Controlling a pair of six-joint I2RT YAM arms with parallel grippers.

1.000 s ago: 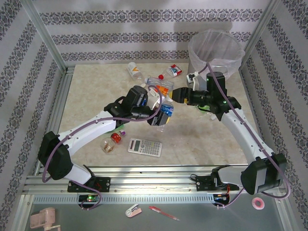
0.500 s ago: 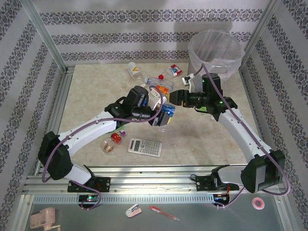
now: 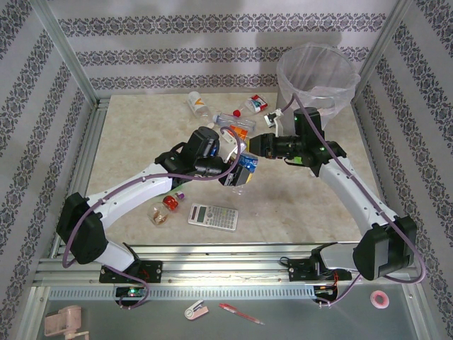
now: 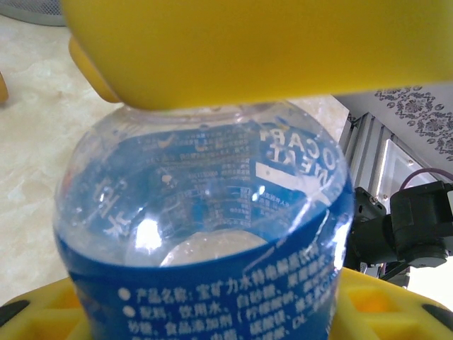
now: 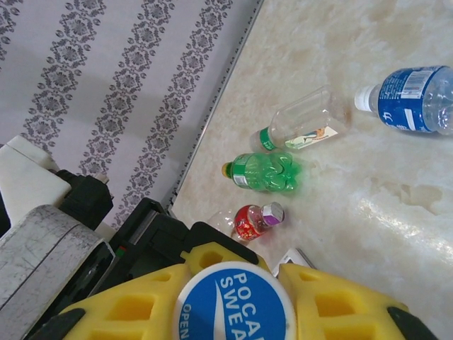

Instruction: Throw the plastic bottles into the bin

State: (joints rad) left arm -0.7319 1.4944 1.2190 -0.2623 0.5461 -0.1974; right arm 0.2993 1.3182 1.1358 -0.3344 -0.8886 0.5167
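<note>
One bottle [image 4: 212, 283] gripped at both ends over the middle of the bench [image 3: 141, 120].
The left fingers [image 4: 248, 49] clamp its clear, blue-labelled body; the right fingers [image 5: 134, 304] pinch tight on its blue-and-white cap [image 5: 233, 304]. The bin [image 3: 291, 86] stands at the bench's far right corner.

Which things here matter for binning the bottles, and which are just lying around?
For the job: blue-labelled Pocari Sweat bottle, green bottle, red-labelled bottle, bin.
Lying about: calculator, red pen, pink tape roll.
</note>
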